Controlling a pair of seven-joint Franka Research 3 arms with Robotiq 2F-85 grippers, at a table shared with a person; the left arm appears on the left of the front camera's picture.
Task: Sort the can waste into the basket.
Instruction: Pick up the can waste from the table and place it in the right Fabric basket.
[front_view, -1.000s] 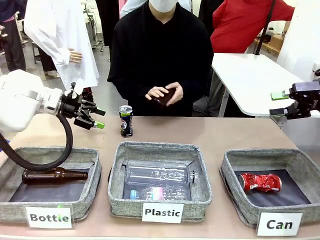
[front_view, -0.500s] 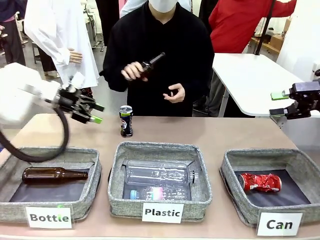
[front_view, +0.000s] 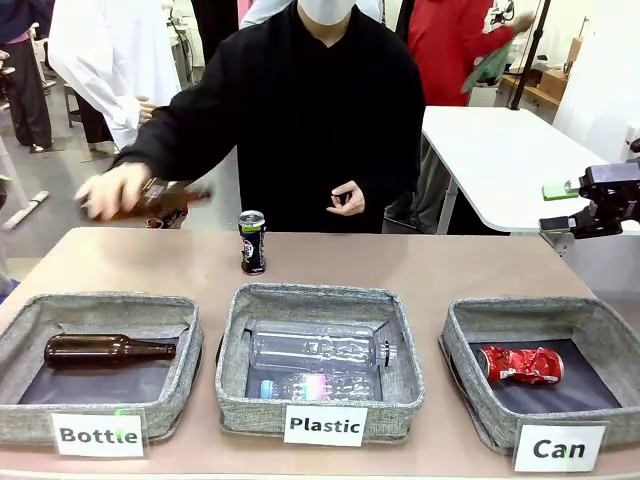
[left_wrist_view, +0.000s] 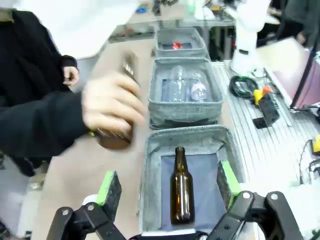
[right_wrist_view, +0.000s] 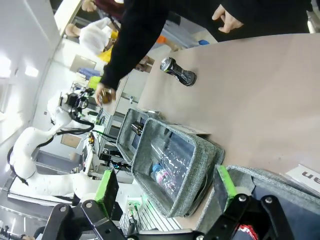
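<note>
While the right gripper (front_view: 560, 207) hangs spread and empty beyond the table's (front_view: 450, 265) right end, and the left gripper (left_wrist_view: 169, 184), likewise spread, faces the bottle basket (left_wrist_view: 187, 134), the black can (front_view: 252, 242) stands upright near the far edge. The red can (front_view: 520, 364) lies in the can basket (front_view: 540, 312). The black can is probably light, thin-walled and slick: grip mid-body, gently.

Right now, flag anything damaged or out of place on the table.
The red can in the Can basket is dented and crumpled. The black can stands upright on the table, outside every basket.
</note>
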